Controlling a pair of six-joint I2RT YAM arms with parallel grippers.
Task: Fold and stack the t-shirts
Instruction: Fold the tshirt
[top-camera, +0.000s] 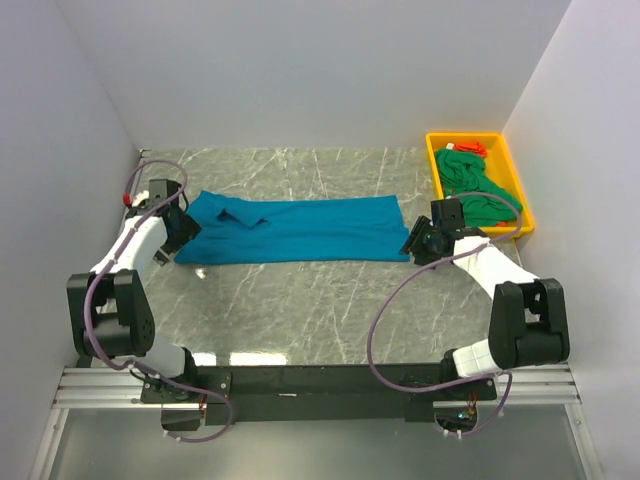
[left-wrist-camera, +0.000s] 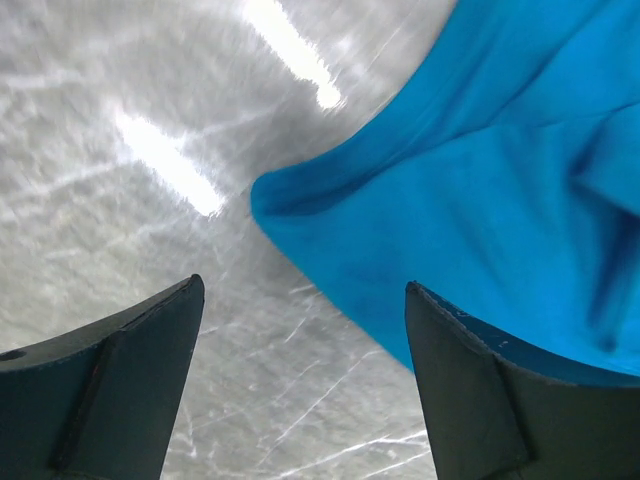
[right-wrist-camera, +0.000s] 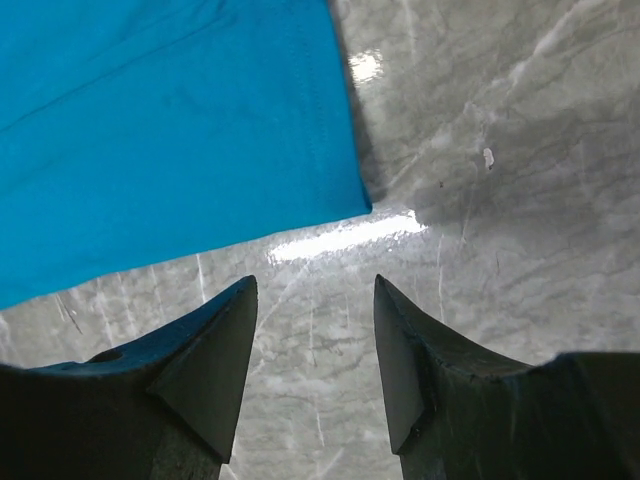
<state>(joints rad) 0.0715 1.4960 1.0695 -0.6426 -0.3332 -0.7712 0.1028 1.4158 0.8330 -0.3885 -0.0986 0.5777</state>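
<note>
A teal-blue t-shirt lies in a long folded band across the marble table. My left gripper is open and empty at its left end; in the left wrist view the shirt has a rounded corner just ahead of the gripper, whose jaws stand wide apart. My right gripper is open and empty at the right end; in the right wrist view the shirt's hemmed corner lies just beyond the gripper. A green t-shirt and a small red-orange piece lie in the bin.
A yellow plastic bin stands at the back right against the right wall. White walls close in the table on the left, back and right. Grey marble table stretches in front of the shirt down to the arm bases.
</note>
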